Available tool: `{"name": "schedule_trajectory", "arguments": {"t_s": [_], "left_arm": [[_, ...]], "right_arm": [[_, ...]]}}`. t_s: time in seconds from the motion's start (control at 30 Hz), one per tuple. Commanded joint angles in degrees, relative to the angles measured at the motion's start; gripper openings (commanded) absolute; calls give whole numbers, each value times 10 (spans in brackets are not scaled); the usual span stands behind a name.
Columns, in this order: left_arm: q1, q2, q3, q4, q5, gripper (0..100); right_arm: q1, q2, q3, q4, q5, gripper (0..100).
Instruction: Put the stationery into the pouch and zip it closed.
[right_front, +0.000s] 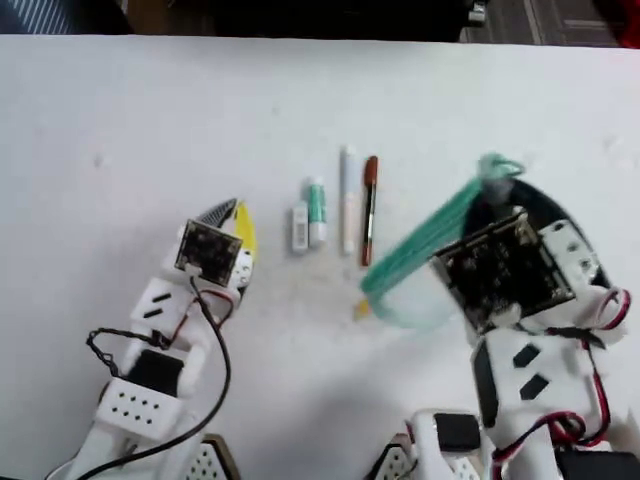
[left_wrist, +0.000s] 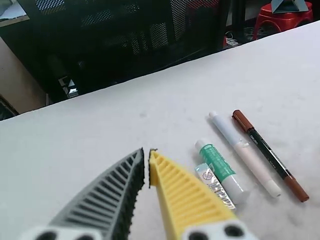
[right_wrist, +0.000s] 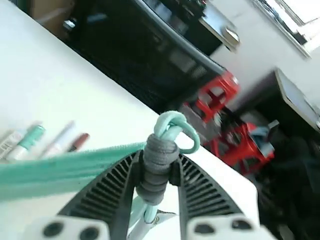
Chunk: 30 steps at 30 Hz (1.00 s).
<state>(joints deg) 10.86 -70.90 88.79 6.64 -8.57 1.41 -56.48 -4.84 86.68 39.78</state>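
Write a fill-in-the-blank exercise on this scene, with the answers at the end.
1. On the table, ____ pieces of stationery lie side by side.
2. The pen nearest the pouch is ____ in colour.
3. The pincer clamping the pouch's zipper pull belongs to the ____ arm.
4. The left pincer, shut and empty, has one grey finger and one ____ finger.

Missing words: four, brown, right, yellow.

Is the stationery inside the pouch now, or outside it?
Outside. The stationery lies in a row on the table, apart from the pouch.
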Motion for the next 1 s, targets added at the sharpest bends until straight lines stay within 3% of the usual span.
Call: {"name": "schedule_trajectory", "arguments": {"t_s": [0.0, 0.2, 0.33, 0.4, 0.67, 0.83, 0.97], "left_arm": [[-4, 1, -6, 0, -6, 54], [-3, 1, -6, 0, -6, 54], [-3, 1, -6, -1, -6, 54], [-2, 1, -6, -1, -6, 54], [-1, 1, -6, 0, -5, 54], [34, 1, -6, 3, -6, 54], [57, 1, -7, 12, -54, 54]], "right_arm": [[90, 38, 12, -7, 47, 16], [214, 147, 40, 8, 188, 16], [215, 151, 40, 98, 316, 16], [186, 129, 55, 124, 378, 16], [-3, -4, 237, 120, 440, 16], [-119, -65, 281, 118, 422, 16], [-153, -79, 276, 79, 326, 16]]}}
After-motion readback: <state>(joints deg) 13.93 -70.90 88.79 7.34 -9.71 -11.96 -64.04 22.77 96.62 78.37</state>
